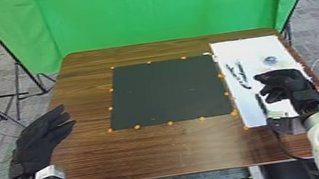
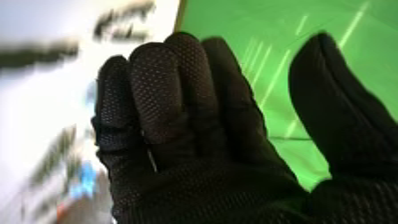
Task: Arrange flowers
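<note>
Behind the table, green curtain.

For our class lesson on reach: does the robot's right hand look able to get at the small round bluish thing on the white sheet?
Probably yes. The right hand is open over the white sheet, close to the round bluish thing, and nothing seems to stand between them.

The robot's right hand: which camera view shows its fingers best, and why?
The right wrist view: the right hand is close up there, its fingers straight and the thumb apart. The head view shows it small, from above, over the white sheet.
</note>
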